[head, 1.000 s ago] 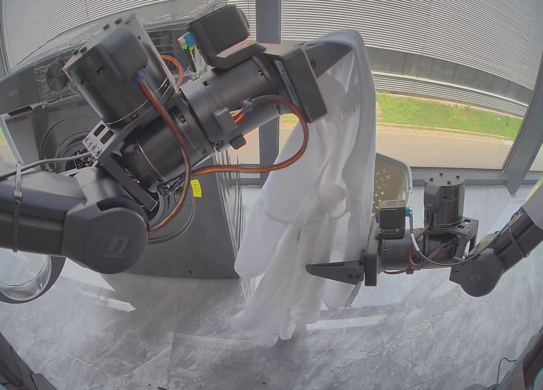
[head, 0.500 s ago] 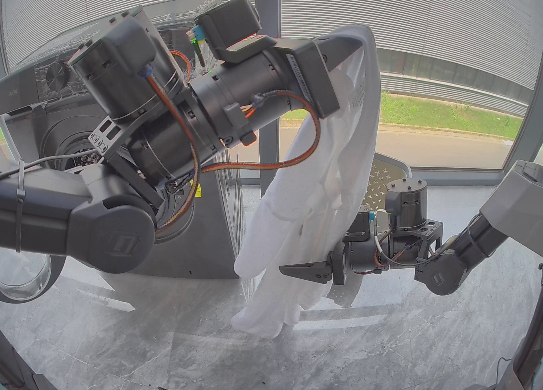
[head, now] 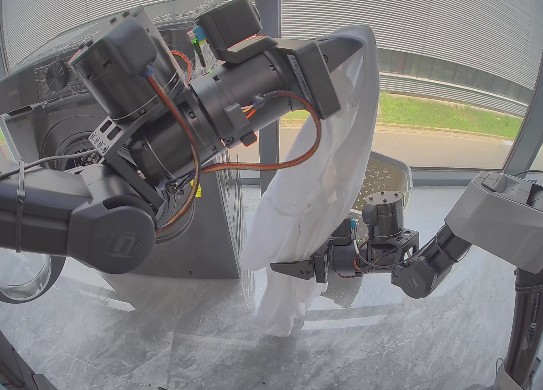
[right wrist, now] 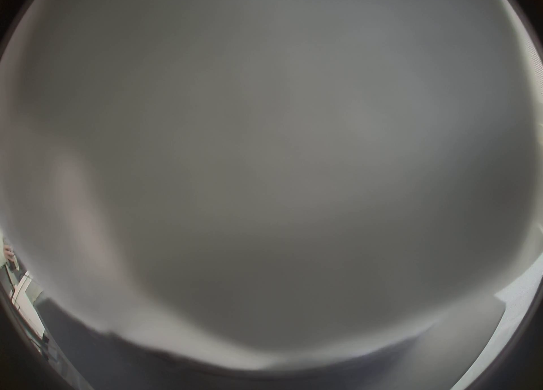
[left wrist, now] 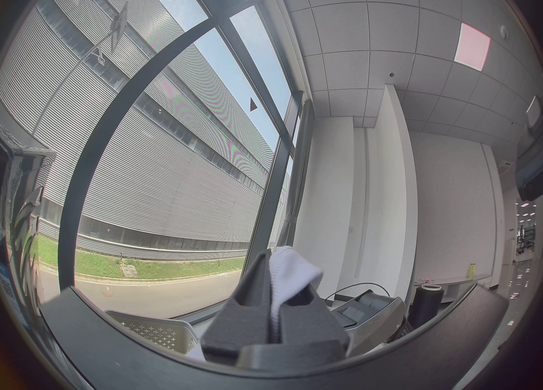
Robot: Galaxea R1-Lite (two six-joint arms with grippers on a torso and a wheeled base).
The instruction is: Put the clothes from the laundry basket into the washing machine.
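- Left gripper [head: 348, 49] is raised high and clamped on the top edge of the white garment [head: 305, 210]. The hem hangs near the marble floor [head: 407, 340].
- Right gripper [head: 288, 268] is against the garment's lower part; open or closed, can't tell.
- Washing machine [head: 212, 250] corner is just beside the cloth's left edge.
- Laundry basket [head: 390, 173] sits behind the cloth.

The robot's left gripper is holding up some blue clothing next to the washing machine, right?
Almost, but the colour is wrong. The clothing is white, not blue. The head view shows the left gripper shut on its top edge, holding it up so it hangs next to the washing machine. The left wrist view also shows white fabric pinched in that gripper.
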